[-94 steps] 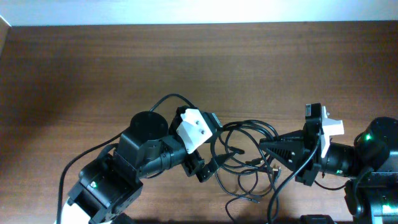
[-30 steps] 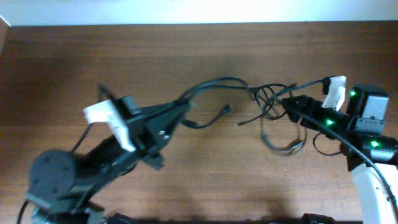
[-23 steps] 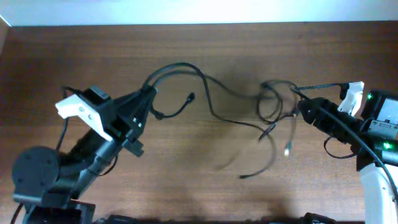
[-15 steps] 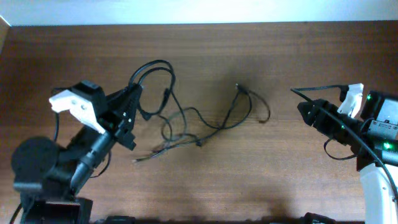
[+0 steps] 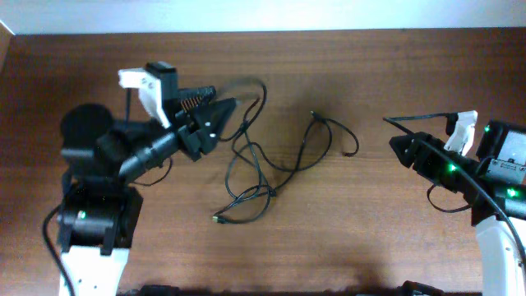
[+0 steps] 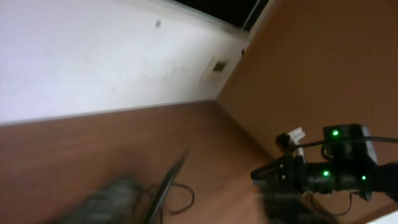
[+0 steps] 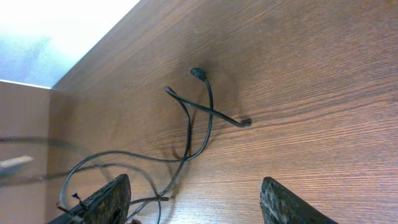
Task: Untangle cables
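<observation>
The cables lie loose on the brown table between the arms. One black cable runs in loops from beside my left gripper down to a small plug near the table's middle. A cable to its right joins the same tangle, and it shows in the right wrist view as a crossed loop. My left gripper is blurred, its fingers apart, with a cable strand running between them. My right gripper stands open with nothing in it, to the right of the cables.
A white wall borders the table's far edge. The left arm's body fills the left side and the right arm's body the right edge, with its own thick wire hanging beside it.
My left arm has swung up and to the right and its jaws have narrowed. The cables have dropped and settled in looser loops on the table. The right arm has moved down and to the right, and its jaws have opened.
</observation>
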You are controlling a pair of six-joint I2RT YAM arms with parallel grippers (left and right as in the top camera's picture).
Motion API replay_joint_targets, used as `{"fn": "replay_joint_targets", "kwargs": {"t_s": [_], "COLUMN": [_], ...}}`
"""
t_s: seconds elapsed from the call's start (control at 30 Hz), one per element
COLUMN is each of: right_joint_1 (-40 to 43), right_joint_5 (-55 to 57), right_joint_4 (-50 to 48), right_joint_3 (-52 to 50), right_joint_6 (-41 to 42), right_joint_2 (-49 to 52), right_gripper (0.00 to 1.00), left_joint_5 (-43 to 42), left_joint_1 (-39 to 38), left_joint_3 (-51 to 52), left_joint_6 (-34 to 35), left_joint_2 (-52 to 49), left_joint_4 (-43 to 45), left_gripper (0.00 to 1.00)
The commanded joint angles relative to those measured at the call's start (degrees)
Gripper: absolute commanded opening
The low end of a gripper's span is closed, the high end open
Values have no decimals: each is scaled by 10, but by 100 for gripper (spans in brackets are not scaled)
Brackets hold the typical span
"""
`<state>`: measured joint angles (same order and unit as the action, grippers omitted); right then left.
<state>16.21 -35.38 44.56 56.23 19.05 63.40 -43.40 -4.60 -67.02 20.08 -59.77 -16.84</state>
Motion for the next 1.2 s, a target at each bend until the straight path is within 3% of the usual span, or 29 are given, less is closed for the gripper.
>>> {"fn": "replay_joint_targets", "kwargs": {"t_s": [0.0, 0.1, 0.27, 0.4, 0.53, 0.7, 0.97, 1.03, 1.07, 1.1, 1.17], "right_joint_1": [4, 3, -5, -84, -129, -129, -129, -129, -129, -129, -129], "right_joint_5": [-17, -20, -133, -122, -67, -63, -59, -59, -59, -55, -44], "right_joint_4": [0, 16, 28, 28, 24, 26, 22, 22, 22, 22, 22], "right_joint_3": [3, 3, 3, 3, 3, 3, 3, 3, 3, 3, 3], "right_joint_6": [-8, -38, -134, -180, -180, -180, -180, -180, -180, -180, -180], "right_joint_2": [-1, -1, -1, 0, 0, 1, 1, 1, 1, 1, 1], "right_gripper": [65, 66, 78, 84, 84, 84, 84, 84, 84, 84, 84], "left_joint_5": [36, 212, 403, 549, 530, 306, 292, 292, 292, 291, 265], "left_joint_1": [-1, -1, -1, -1, -2, -14, -60, -60, -60, -60, -60], "left_joint_3": [-7, -7, -7, -2, 21, 70, 98, 98, 98, 98, 98], "left_joint_6": [3, -4, -4, -5, -83, -284, -305, -305, -304, -304, -305], "left_joint_2": [-40, -52, -53, -54, -71, -125, -275, -305, -311, -308, -297], "left_joint_4": [-41, -154, -317, -429, -430, -386, -340, -339, -337, -335, -331], "left_gripper": [99, 99, 99, 99, 99, 100, 93, 74, 57, 29, 7]}}
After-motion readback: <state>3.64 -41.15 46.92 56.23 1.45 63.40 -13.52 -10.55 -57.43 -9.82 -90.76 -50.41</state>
